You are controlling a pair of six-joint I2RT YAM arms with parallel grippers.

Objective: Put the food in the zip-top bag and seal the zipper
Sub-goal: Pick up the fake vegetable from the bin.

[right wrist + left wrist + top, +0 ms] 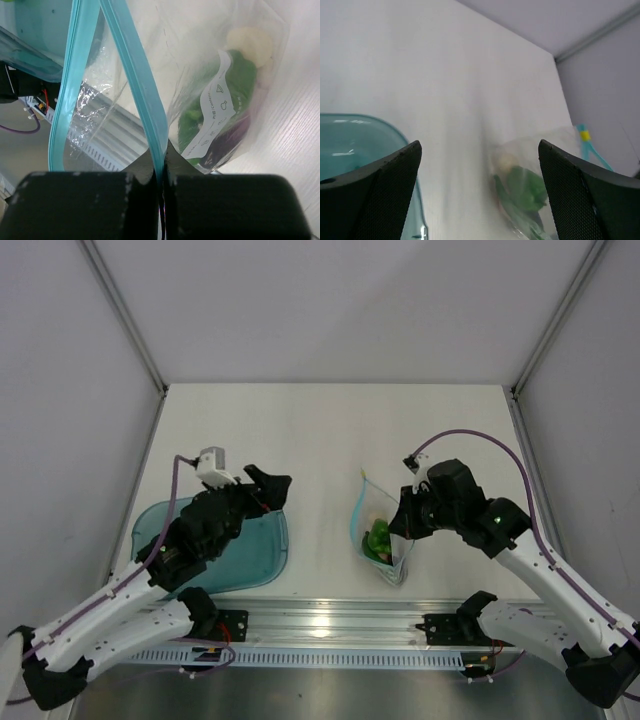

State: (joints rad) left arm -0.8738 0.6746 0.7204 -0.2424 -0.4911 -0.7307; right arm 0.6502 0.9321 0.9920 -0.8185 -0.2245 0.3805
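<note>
The zip-top bag [385, 540] lies right of the table's centre with the food inside: green pieces [378, 536], and in the right wrist view a green vegetable [240, 80], the purple eggplant [231, 140] and a pale round piece [250, 42]. My right gripper [405, 527] is shut on one strip of the light-blue zipper [137, 90]; above the pinch the two strips stand apart. My left gripper [272, 490] is open and empty over the teal tray's far edge, left of the bag. Its wrist view shows the bag [530, 185] between its fingers [375, 195].
The translucent teal tray [255, 555] lies at the near left, partly under my left arm; it also shows in the left wrist view [350, 145]. An aluminium rail [330, 625] runs along the near edge. White walls enclose the table.
</note>
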